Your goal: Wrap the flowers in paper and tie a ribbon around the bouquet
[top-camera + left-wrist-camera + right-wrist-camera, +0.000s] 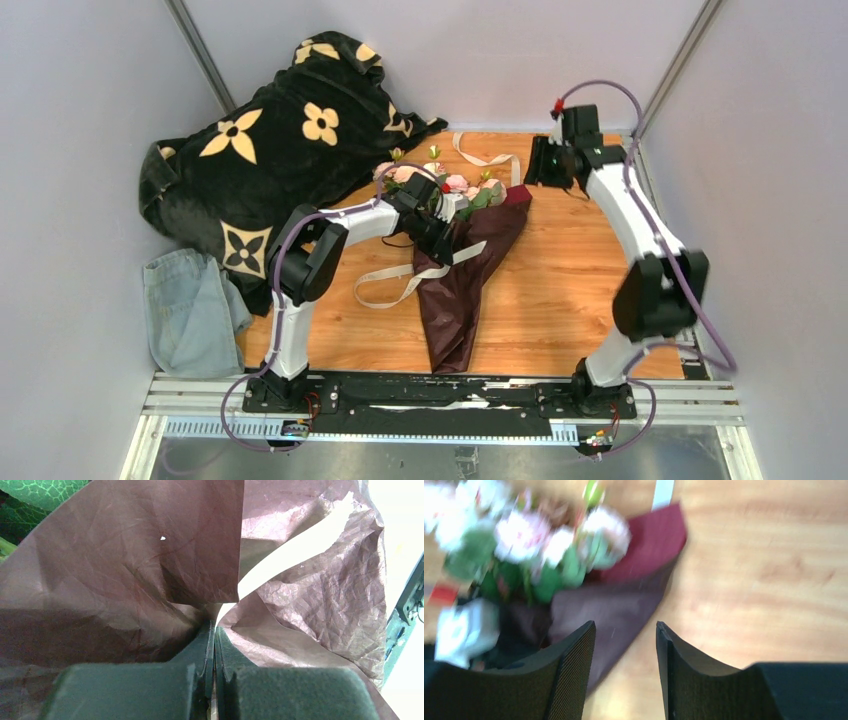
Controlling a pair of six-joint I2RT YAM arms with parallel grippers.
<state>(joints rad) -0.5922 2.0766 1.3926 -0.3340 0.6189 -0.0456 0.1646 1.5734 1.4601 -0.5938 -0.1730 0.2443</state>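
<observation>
Plainly, the bouquet (470,270) lies flat on the wooden table (560,290), a little left of centre, its narrow tip towards the arm bases and its wide mouth towards the far side. The flowers (458,184), pink and cream heads among green leaves, spill out of that far end. The left gripper (214,635) reaches in from the left, just below the blooms, and its jaws are pressed together on the white ribbon, which runs up and out from between the pads; the crinkled maroon sheet fills nearly the whole left wrist view (a sliver of green leaf shows in the upper left corner). The ribbon (400,270) lies on the table to the left of the cone and crosses it about a third of the way down, and another length of it curls on the wood beyond the flower heads. The right gripper (625,630) hangs above the far right part of the table, clear of the bouquet, its jaws parted with nothing between them; its own view is blurred. A black blanket (280,150) with cream flower prints is heaped at the far left, and a blue denim cloth (185,310) sits in front of it, by the left wall.
</observation>
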